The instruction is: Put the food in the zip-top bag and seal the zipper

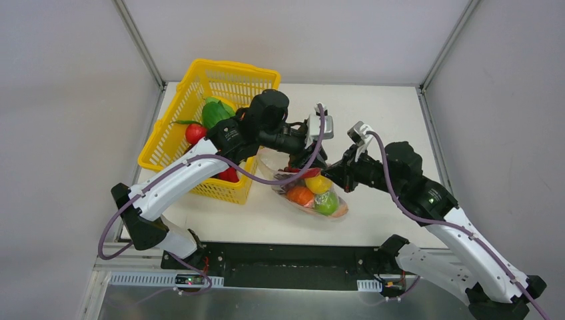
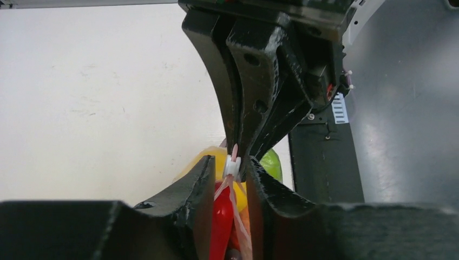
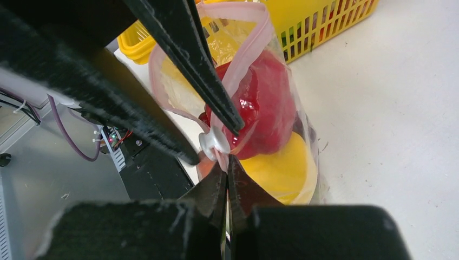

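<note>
The zip-top bag (image 1: 341, 211) is held up over the middle of the tabletop (image 1: 386, 113), just right of the yellow mesh basket (image 1: 200, 77). Its closed end points down. Inside it are a lemon (image 1: 318, 184), an orange (image 1: 300, 195), a green apple (image 1: 326, 202) and a red pepper (image 3: 265, 103).

The zipper (image 3: 254, 43) still gapes in a loop over the pepper. The left gripper (image 2: 231, 161) reaches in from the far left. Its jaws stand narrow on either side of the white slider (image 3: 214, 142) on the strip, though I cannot tell whether they actually press it. The right gripper (image 3: 227, 168) comes from the right and is pinched tight on the end of the zipper beside the slider.

Leafy greens (image 1: 216, 112) and a red fruit (image 1: 195, 133) lie in the basket.
</note>
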`<state>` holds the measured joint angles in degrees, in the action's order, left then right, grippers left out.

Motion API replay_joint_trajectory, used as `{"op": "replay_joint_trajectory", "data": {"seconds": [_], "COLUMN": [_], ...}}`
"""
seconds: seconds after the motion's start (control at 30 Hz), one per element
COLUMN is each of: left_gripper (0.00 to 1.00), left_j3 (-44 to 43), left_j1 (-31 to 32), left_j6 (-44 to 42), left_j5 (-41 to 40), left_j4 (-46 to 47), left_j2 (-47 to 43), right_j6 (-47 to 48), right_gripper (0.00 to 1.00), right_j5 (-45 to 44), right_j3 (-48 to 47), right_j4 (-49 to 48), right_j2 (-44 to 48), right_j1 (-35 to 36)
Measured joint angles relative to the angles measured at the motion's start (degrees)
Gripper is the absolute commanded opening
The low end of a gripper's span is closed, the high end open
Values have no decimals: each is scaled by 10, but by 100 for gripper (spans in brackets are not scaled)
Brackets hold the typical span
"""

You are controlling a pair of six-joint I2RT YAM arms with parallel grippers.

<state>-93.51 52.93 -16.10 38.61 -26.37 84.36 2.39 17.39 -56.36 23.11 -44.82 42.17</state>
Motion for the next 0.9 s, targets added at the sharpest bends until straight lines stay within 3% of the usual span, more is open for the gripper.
{"op": "replay_joint_trajectory", "data": {"seconds": [0.07, 0.2, 0.43, 0.67, 0.9], "left_gripper": [21, 30, 30, 1, 0], "left_j3": [-1, -2, -2, -15, -21], "left_j1": [0, 0, 0, 4, 7], "left_j6": [-2, -8, -1, 0, -12], "left_j5": [1, 1, 2, 4, 4], "left_j4": [-5, -21, -13, -18, -31], "left_j2": [0, 0, 0, 4, 7], "right_j6": [0, 0, -3, -3, -6], "right_gripper": [0, 0, 0, 0, 0], "right_j5": [0, 0, 1, 0, -7], "right_j3": [0, 0, 0, 0, 0], "right_j4": [3, 8, 8, 8, 9], "right_j2": [8, 19, 21, 21, 24], "right_j1": [0, 0, 0, -1, -1]}}
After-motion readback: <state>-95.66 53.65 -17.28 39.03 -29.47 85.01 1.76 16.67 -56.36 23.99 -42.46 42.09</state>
